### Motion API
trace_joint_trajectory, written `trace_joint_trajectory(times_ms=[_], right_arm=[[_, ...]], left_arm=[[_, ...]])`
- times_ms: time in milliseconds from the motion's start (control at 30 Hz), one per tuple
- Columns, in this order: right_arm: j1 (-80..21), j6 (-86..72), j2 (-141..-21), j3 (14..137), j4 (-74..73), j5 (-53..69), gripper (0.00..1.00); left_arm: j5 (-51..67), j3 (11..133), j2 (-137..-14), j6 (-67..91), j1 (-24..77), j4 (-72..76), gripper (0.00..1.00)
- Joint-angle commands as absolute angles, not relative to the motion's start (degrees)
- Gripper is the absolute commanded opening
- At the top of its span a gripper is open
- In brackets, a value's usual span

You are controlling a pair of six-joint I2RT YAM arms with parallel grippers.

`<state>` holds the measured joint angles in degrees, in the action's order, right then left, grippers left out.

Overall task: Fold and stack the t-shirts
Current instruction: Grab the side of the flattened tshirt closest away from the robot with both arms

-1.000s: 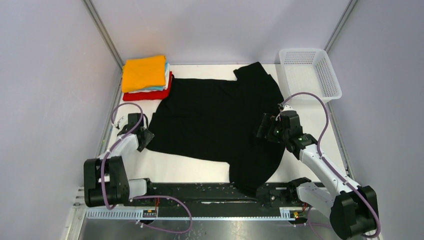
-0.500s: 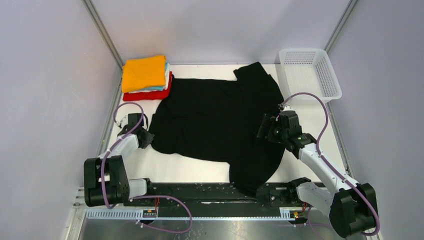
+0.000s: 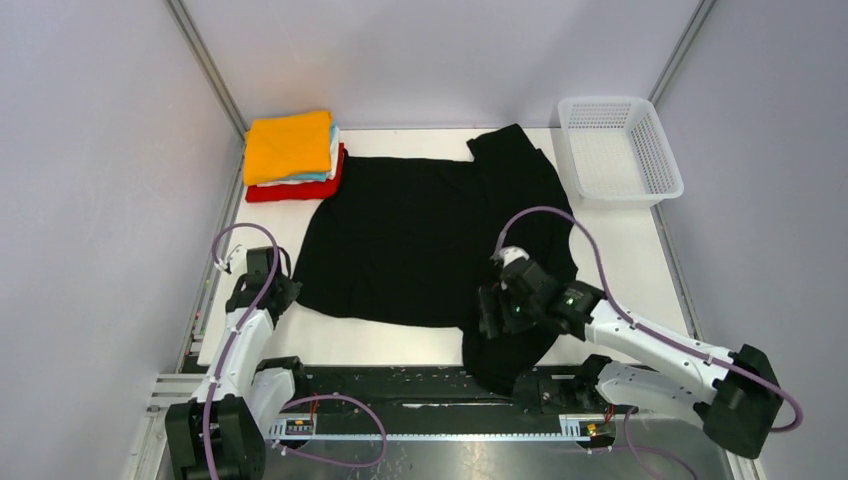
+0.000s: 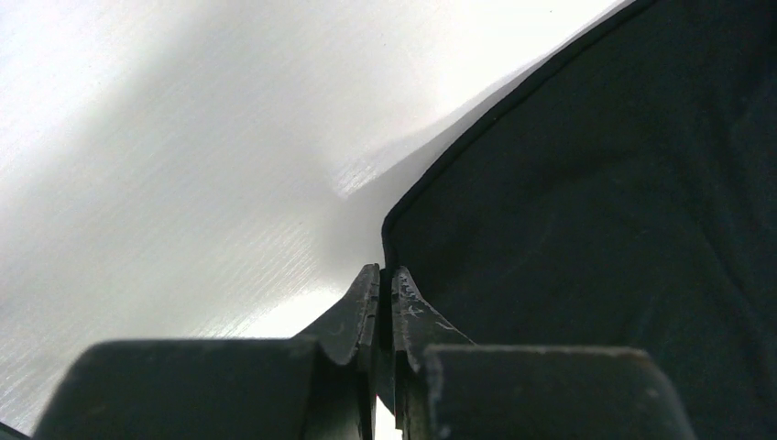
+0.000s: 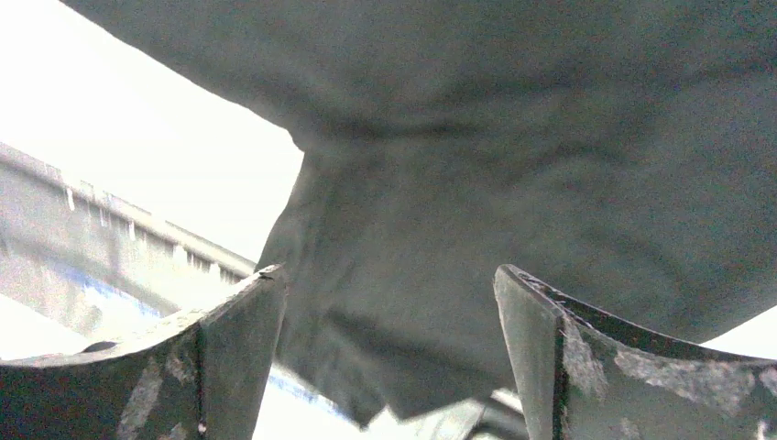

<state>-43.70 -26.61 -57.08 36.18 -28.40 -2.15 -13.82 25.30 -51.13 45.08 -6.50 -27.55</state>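
The large black t-shirt (image 3: 420, 230) lies spread on the white table, with one part hanging over the near edge. My left gripper (image 3: 285, 293) is at its near left corner. In the left wrist view the left gripper (image 4: 385, 270) is shut on the hem of the black t-shirt (image 4: 596, 229). My right gripper (image 3: 490, 312) hovers over the shirt's near part. In the right wrist view the right gripper (image 5: 389, 270) is open, with the black t-shirt (image 5: 513, 137) below it. The folded stack has the orange shirt (image 3: 288, 145) on top, white and light blue under it, and the red shirt (image 3: 300, 187) at the bottom.
A white mesh basket (image 3: 655, 160) stands at the far right corner. Grey walls close in the table on the left, right and back. The black arm rail (image 3: 400, 385) runs along the near edge, under the hanging cloth.
My right gripper has moved from the shirt's right side toward the near edge and to the left. My left gripper has drawn a little nearer, still at the shirt's left corner.
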Motion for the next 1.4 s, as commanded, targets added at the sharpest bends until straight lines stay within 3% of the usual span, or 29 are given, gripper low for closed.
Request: trace_joint_trajectory(times_ms=[0, 133, 267, 533, 800, 867, 1033, 1367], right_arm=[[-57.40, -29.85, -56.26, 37.89, -41.50, -5.30, 0.90], [-67.01, -34.20, -57.40, 36.74, -46.97, -5.63, 0.84], [-74.34, -35.44, -59.99, 35.77, -41.62, -5.29, 0.81], [-77.24, -35.14, -69.99, 37.60, -33.04, -10.44, 0.77], [-78.14, -40.56, -76.32, 36.23, -33.59, -10.85, 0.54], [-78.13, -41.10, -76.58, 35.94, -35.24, -11.44, 0.43], [-78.27, -41.57, -71.09, 35.57, -40.32, -8.94, 0.02], [-78.69, -43.83, -55.09, 32.63, -52.01, 0.51, 0.00]], left_arm=[[-13.97, 24.81, -50.11, 45.31, -6.55, -27.51, 0.00], [-13.26, 24.64, -49.92, 45.35, -6.57, -27.09, 0.00], [-12.39, 24.04, -49.05, 45.37, -6.61, -26.47, 0.00], [-12.50, 24.01, -48.87, 45.25, -6.57, -26.77, 0.00], [-13.12, 23.95, -48.57, 45.93, -6.60, -27.42, 0.00], [-13.57, 23.70, -48.04, 46.17, -6.54, -28.16, 0.00], [-15.12, 23.11, -44.52, 47.95, -6.59, -32.45, 0.00], [-15.17, 19.40, -28.71, 56.78, -6.42, -41.99, 0.00]])
